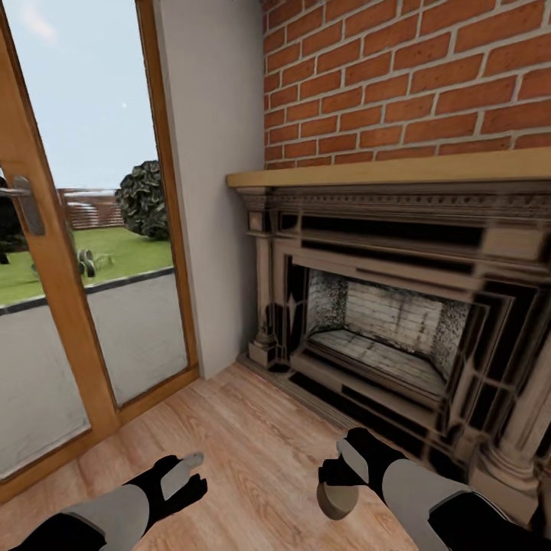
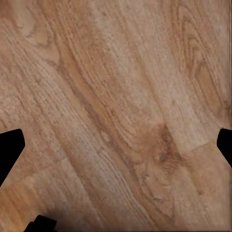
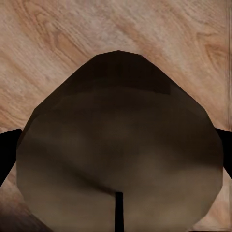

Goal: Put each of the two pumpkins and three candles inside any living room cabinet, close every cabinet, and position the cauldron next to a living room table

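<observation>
A fireplace [image 1: 383,337] with a dark carved surround and a pale wooden mantel [image 1: 390,170] is seen ahead, set against a red brick wall [image 1: 405,76]; it serves as the landmark here; a glass door [image 1: 84,229] in an orange-brown wooden frame stands to the left of the fireplace, past a plain grey strip of wall, with lawn and a dark bush seen through the panes.

A wooden floor [image 1: 252,428] runs from the base of the fireplace toward the camera; both arms are held low over it, in front of the hearth.

The right gripper [image 1: 337,490] is seen in front of the fireplace's lower right part; a candle [image 1: 337,500] is clamped between its fingers; in the right wrist view the candle [image 3: 121,154] appears as a squat dark grey-olive cylinder with a thin wick, a black fingertip [image 3: 7,150] at either side of it and floorboards behind; the candle is held above the floor, not resting on it.

The left gripper [image 1: 187,476] is seen nearer the door than the fireplace; in the left wrist view its black fingertips [image 2: 9,145] stand wide apart at opposite edges, with bare floorboards [image 2: 116,106] between them; nothing is held.
</observation>
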